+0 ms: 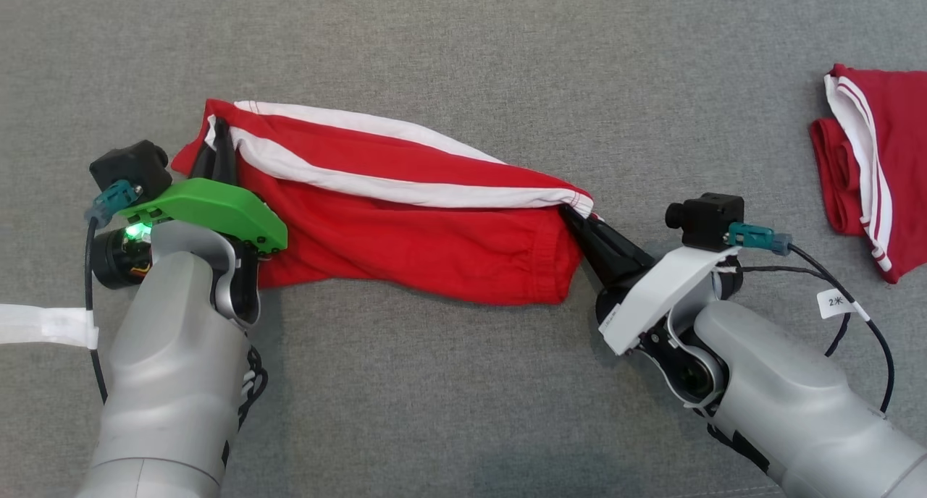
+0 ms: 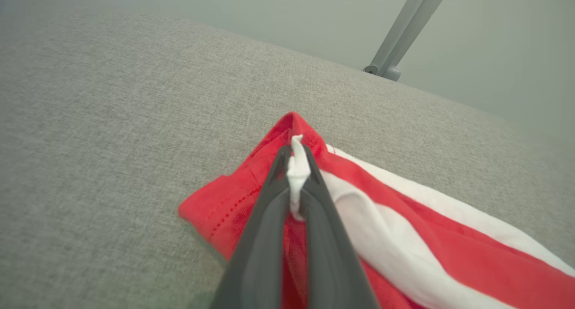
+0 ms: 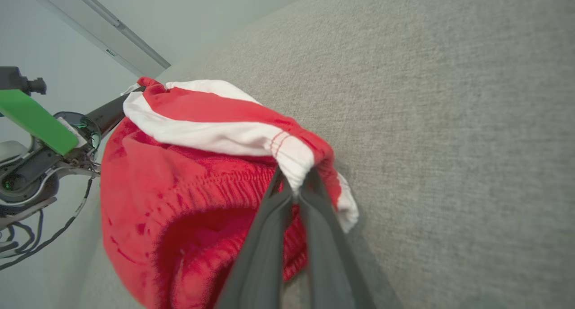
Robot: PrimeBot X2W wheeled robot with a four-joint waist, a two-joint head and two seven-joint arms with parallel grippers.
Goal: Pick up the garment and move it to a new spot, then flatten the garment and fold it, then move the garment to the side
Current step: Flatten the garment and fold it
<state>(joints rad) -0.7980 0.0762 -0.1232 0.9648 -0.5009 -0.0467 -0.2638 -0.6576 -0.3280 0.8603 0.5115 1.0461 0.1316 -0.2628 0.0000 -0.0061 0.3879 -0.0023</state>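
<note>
A red garment [image 1: 405,230] with white stripes stretches between my two grippers above the grey fabric surface. My left gripper [image 1: 219,140] is shut on its left end, where white and red cloth is pinched between the fingers [image 2: 294,158]. At the garment's right end my right gripper [image 1: 576,216] is shut on a white-striped edge [image 3: 294,183]. In the right wrist view the garment [image 3: 188,183] hangs in a bunched loop with an elastic band showing, and the left arm's green-topped wrist [image 3: 36,120] is beyond it.
A second red garment [image 1: 880,172] with white stripes lies folded at the right edge of the grey surface [image 1: 463,49]. A white strap [image 1: 43,326] crosses the left edge. A grey metal leg [image 2: 404,30] stands beyond the surface's far edge.
</note>
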